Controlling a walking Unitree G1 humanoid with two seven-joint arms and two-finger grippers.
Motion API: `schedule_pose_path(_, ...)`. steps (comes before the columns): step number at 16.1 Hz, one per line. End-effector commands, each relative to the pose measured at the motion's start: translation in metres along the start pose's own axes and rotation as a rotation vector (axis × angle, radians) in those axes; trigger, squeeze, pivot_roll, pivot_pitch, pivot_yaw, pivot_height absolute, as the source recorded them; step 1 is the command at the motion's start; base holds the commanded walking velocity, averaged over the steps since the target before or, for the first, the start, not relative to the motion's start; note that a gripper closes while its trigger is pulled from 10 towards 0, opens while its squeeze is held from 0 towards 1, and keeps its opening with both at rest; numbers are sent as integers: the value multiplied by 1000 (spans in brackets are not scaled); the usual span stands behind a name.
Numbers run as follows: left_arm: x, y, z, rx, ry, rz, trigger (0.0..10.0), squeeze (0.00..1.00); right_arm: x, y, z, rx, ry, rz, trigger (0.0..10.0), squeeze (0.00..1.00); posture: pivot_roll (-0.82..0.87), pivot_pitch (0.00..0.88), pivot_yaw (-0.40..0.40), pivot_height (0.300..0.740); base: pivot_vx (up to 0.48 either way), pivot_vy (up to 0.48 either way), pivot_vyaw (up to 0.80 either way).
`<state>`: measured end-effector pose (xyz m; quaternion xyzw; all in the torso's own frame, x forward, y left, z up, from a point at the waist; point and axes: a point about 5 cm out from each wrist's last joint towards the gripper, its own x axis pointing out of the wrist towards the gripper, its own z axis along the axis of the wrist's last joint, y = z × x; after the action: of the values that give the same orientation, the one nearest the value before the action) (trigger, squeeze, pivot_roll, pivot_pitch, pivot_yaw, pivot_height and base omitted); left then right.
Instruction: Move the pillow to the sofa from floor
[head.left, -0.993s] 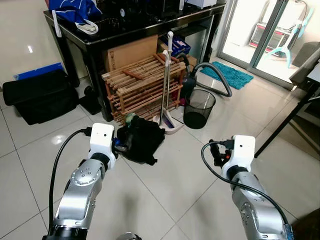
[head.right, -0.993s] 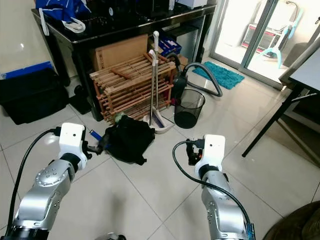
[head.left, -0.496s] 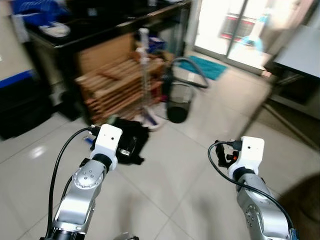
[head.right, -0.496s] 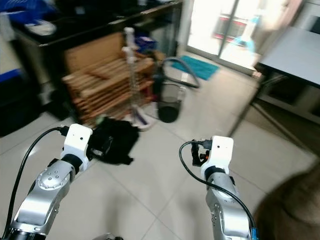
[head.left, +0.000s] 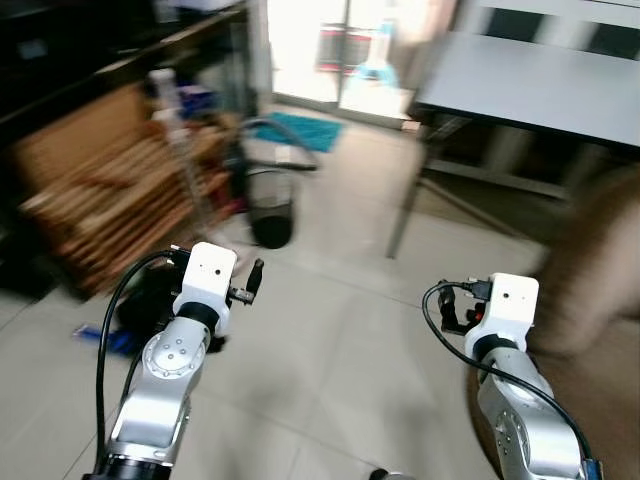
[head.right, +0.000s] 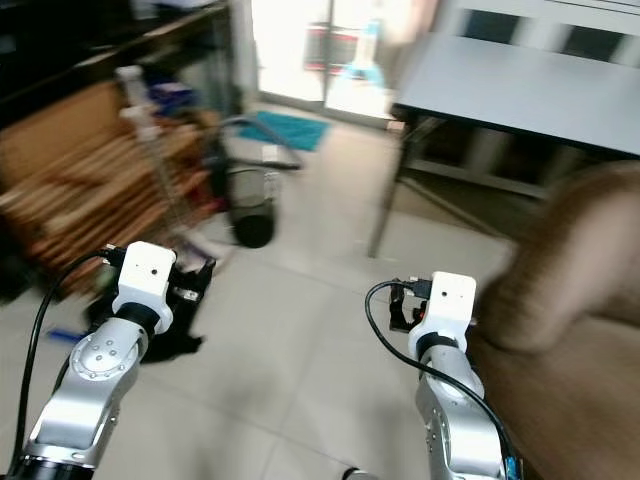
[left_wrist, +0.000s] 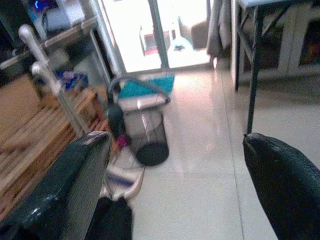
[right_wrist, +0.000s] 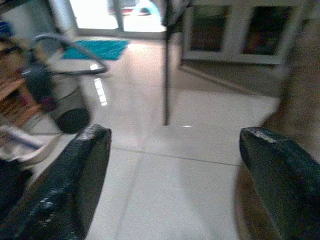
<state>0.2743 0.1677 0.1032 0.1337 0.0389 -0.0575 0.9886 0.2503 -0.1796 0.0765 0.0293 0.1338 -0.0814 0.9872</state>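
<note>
Ahead of the robot, across pale floor tiles (head.left: 330, 330), both arms are raised and both hands are empty. The left hand (left_wrist: 180, 185) has its two black fingers spread wide, nothing between them; the right hand (right_wrist: 175, 180) is spread just as wide. Off to the robot's right a brown mass — most likely the sofa (head.right: 570, 290) — fills the blurred edge of the head views, just beside the right arm. To the left stand a wooden rack (head.left: 90, 200), a black mesh bin (left_wrist: 150, 137) with a grey hose (left_wrist: 137, 82) looping over it, and a dark bundle (head.left: 145, 305) on the floor near the left arm. A grey desk (head.left: 540, 80) stands further back.

No pillow can be made out; the blur suggests the view is swinging. The step in hand looks like searching, so it would pay to slow the turn, let the view settle, and scan the floor beside the sofa before reaching — hands kept wide for a soft, bulky grab.
</note>
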Motion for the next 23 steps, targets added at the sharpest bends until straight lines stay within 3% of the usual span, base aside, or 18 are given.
schedule_pose_path(1,3,7,3,18,-26,71,10000,863,1,-4,6,-10,-20,-41,10000,1000,36,0,3,740,0,0,-731)
schedule_pose_path(2,5,9,5,16,-50,132,10000,843,2,-6,8,-7,-21,-48,10000,1000,39,0,-3,740,0,0,-725)
schedule_pose_path(3,5,8,3,-11,-27,122,10000,639,3,-5,8,-8,-20,-46,10000,1000,37,0,-4,740,0,0,-738)
schedule_pose_path(4,2,2,1,-79,16,9,10000,0,5,-6,8,-20,-13,-58,10000,502,37,0,-8,740,0,0,-738)
schedule_pose_path(5,-1,-2,1,-81,2,-33,10000,0,7,-8,7,-5,-17,-87,10000,0,40,0,-19,740,0,0,-738)
schedule_pose_path(9,-6,-6,-6,-73,26,-74,10000,0,9,-5,4,-57,24,-54,10000,0,42,0,-29,740,0,0,-706)
schedule_pose_path(12,-9,-12,-11,-160,79,-146,10000,0,8,-3,-5,-90,73,-34,10000,0,36,0,-23,740,0,0,-704)
schedule_pose_path(15,-10,-13,-20,-13,98,-142,10000,0,7,-5,-8,-97,88,-42,10000,0,35,0,-20,740,0,0,-704)
schedule_pose_path(23,-6,-11,-12,-20,54,-121,10000,0,9,-2,-8,-129,95,-15,10000,0,29,0,-12,740,0,0,-704)
